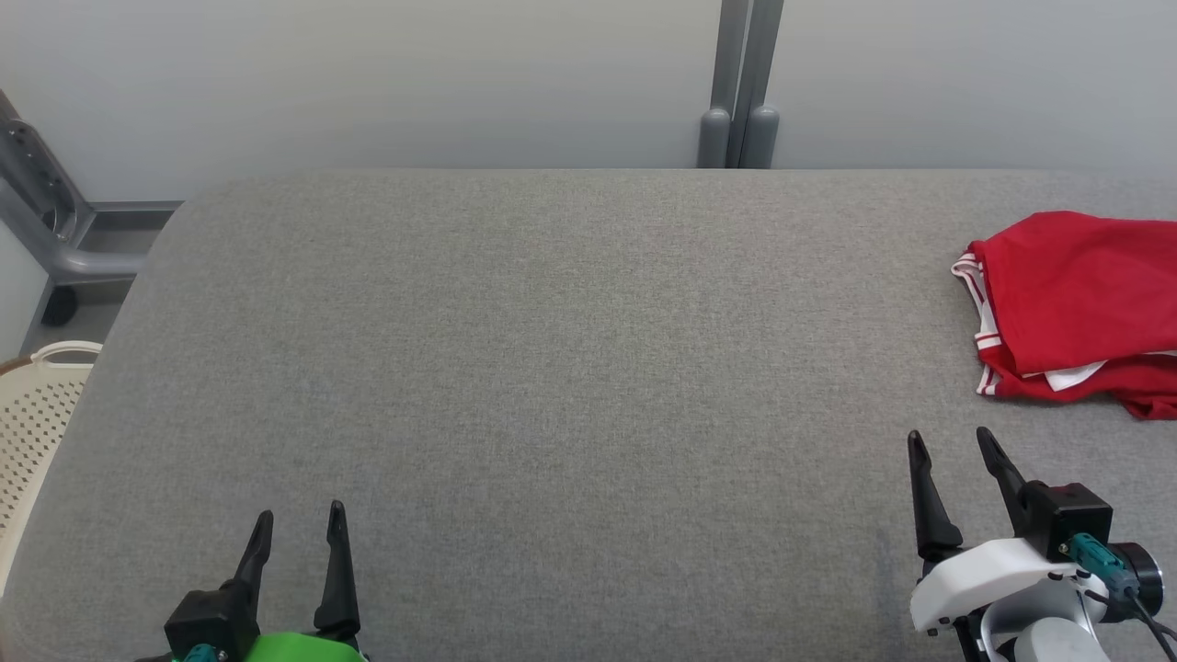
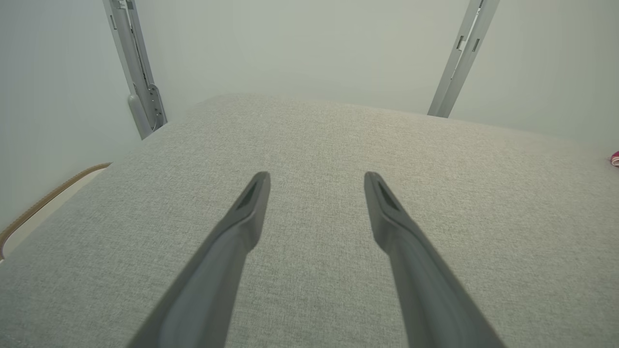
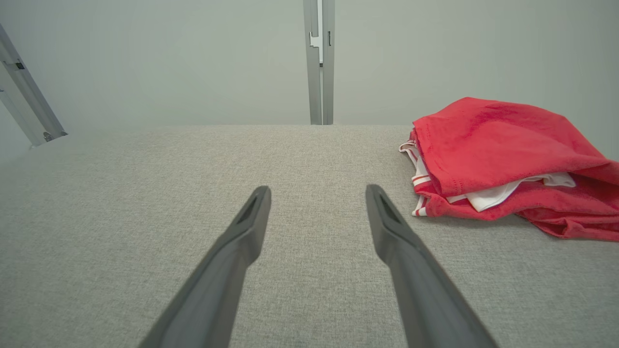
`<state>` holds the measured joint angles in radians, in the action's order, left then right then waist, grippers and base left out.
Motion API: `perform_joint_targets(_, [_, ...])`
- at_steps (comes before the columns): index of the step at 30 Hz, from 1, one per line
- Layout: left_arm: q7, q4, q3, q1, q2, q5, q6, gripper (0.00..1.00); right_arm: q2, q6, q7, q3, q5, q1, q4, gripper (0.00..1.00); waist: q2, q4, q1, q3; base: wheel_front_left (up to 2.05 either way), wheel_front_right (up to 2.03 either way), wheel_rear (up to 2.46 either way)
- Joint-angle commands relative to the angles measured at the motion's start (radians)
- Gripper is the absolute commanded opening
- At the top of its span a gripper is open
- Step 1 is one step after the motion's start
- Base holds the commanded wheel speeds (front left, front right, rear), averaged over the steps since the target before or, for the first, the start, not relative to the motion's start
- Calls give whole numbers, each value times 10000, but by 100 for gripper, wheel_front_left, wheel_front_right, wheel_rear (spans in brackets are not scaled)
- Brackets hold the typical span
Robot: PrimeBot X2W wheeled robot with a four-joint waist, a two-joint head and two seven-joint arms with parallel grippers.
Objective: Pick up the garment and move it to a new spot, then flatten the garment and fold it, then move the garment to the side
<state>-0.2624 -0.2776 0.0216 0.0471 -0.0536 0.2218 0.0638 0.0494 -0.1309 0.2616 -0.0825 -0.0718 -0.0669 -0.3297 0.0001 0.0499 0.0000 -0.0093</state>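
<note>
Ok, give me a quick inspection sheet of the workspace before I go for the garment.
Surface: grey fabric table top, flat.
Job's things: red garment with white trim, folded in a layered pile at the table's right end, partly cut off in the head view.
Clutter: nothing seen.
Grippers: left gripper open, empty, over the near left; right gripper open, empty, short of the garment and apart from it.
Cables: dark cable at the right wrist.
Surroundings: pale wall, grey post behind the table, cream perforated basket beside its left end.

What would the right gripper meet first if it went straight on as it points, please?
Probably just bare table; the right gripper points slightly left of the garment, though depth is unclear.
</note>
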Motion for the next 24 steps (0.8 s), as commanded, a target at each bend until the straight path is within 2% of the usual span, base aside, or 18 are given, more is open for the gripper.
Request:
perform_joint_targets(1, [-28, -24, -64, -166, -1, -100, 77, 100, 28, 5, 34, -17, -90, 66, -33, 100, -1, -1, 0, -3, 0, 0, 0])
perform_joint_targets(16, [-29, -98, -94, -142, 19, -95, 85, 100, 27, 5, 34, -101, -352, 43, -158, 100, -1, 77, 0, -45, 0, 0, 0])
perform_joint_targets(17, [8, -162, -93, -74, 21, -91, 81, 0, -4, 0, -5, -96, -331, 0, -175, 0, -1, 73, 0, -43, 0, 0, 0])
perform_joint_targets(20, [112, -419, -107, 23, 46, 6, 84, 0, -68, 0, -55, -129, -425, 72, -419, 0, -1, 71, 0, -43, 0, 0, 0])
perform_joint_targets(24, [393, -450, -192, -136, 44, 791, 118, 0, -62, 0, -353, -290, -1254, 14, -384, 0, -1, 52, 0, -40, 0, 0, 0])
